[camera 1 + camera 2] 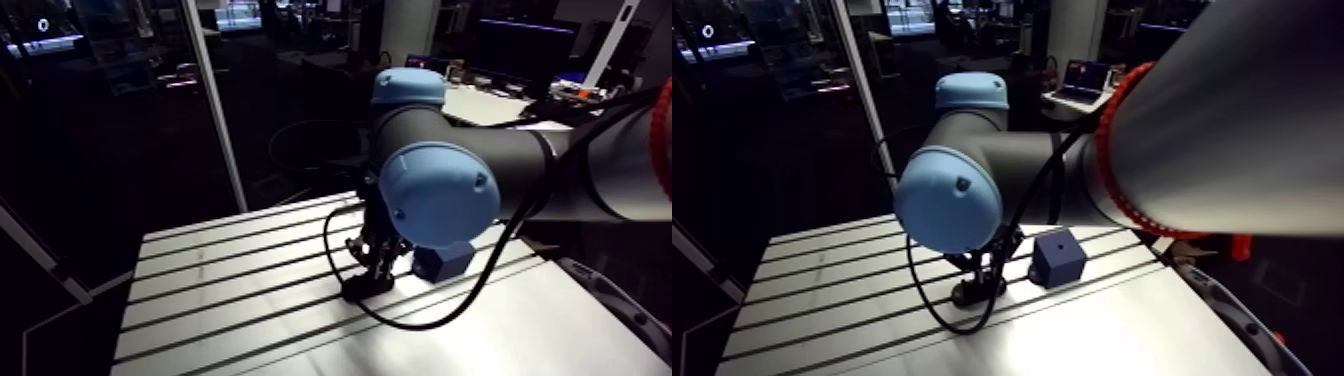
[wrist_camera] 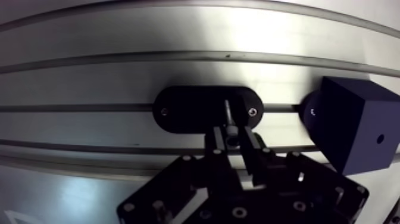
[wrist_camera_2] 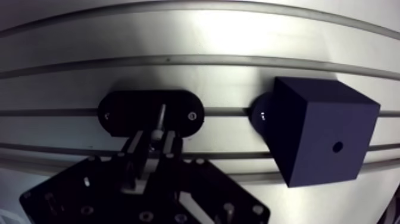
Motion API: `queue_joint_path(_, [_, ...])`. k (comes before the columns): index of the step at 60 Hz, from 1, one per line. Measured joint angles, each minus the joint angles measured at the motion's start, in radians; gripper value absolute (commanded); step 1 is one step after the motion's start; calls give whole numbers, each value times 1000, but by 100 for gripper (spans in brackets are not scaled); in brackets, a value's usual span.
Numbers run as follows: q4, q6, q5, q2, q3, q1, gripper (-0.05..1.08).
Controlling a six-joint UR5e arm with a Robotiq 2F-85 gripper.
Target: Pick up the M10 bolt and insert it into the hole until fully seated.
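A black oval holder plate [image 2: 190,110] lies on the slotted table. The slim metal bolt [image 2: 228,114] stands in it, its shank reaching down toward the plate's middle. My gripper [image 2: 234,138] is right over the plate with both fingers pressed against the bolt's upper end. Beside the plate, a short way off, stands a dark blue block [image 3: 324,131] with a small round hole [image 3: 337,146] in its facing side. In the arm view my gripper [image 1: 377,262] hangs low over the black plate [image 1: 366,288], with the blue block [image 1: 1058,257] next to it.
The slotted aluminium table [image 1: 220,290] runs in long grooves under everything. Its near edge and a dark frame rail [image 1: 620,300] lie off to one side. The arm's black cable loops over the table beside the plate.
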Motion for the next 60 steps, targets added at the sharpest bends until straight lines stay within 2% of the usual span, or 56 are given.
queue_joint_path(22, [0, 0, 0, 0, 0, 0, 78])
queue_joint_path(28, [1, 0, 1, -3, -1, 0, 85])
queue_joint_path(42, [11, 0, 4, -32, -6, 0, 94])
queue_joint_path(49, [39, -1, 5, -56, -22, -1, 104])
queue_joint_path(60, [140, -1, 5, -93, -82, -6, 108])
